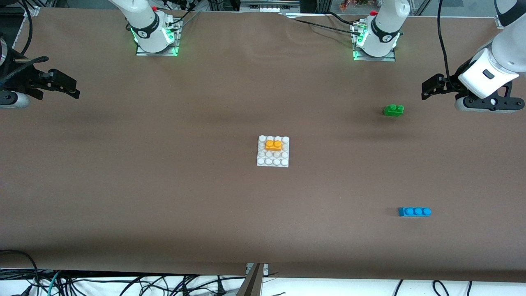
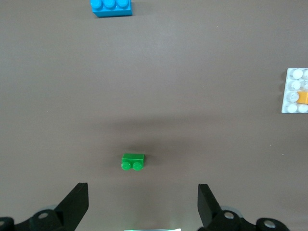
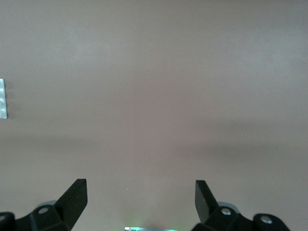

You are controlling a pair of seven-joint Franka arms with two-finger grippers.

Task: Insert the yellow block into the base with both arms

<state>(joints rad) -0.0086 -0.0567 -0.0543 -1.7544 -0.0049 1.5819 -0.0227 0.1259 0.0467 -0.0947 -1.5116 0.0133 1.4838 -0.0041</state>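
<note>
The yellow block is seated on the base at mid-table — apparently fully pressed. Both the left gripper and the right gripper are held released at the table's ends; little is risked — except an unseated block.

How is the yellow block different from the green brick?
The yellow block is orange-yellow and sits on the white base; the green brick is green and sits on the bare table, toward the left arm's end. The green brick lies farther from the front camera than the yellow block. Both have two round studs.
</note>
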